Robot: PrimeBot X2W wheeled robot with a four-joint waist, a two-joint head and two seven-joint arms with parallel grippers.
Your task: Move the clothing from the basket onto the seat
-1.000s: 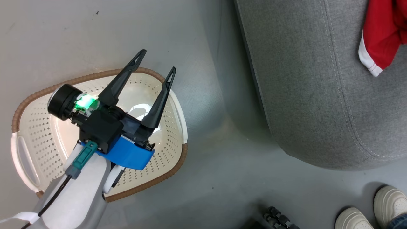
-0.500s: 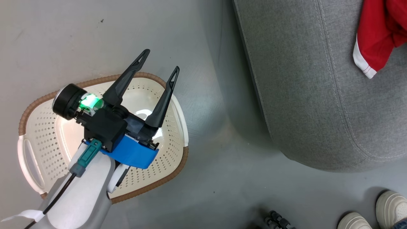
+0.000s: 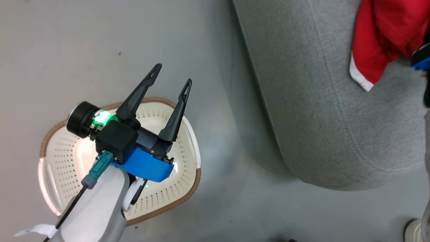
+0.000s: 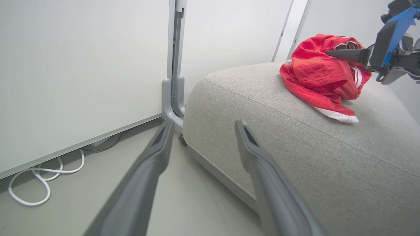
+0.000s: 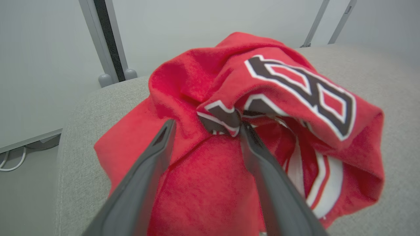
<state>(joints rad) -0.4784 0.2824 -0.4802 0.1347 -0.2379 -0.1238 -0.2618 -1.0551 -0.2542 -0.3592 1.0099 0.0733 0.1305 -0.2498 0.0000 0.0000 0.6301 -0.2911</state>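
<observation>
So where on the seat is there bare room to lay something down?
The seat is bare from its rounded corner and floor-side edge up to the white hem of the clothing. It is crowded at the red heap, where the open right gripper reaches in. The floor strip between basket and seat is free too.

Bare floor lies open between the basket and the seat. Most of the cushion top is free (red clothing heaps at one end only); a white wall panel stands close by its corner.
</observation>
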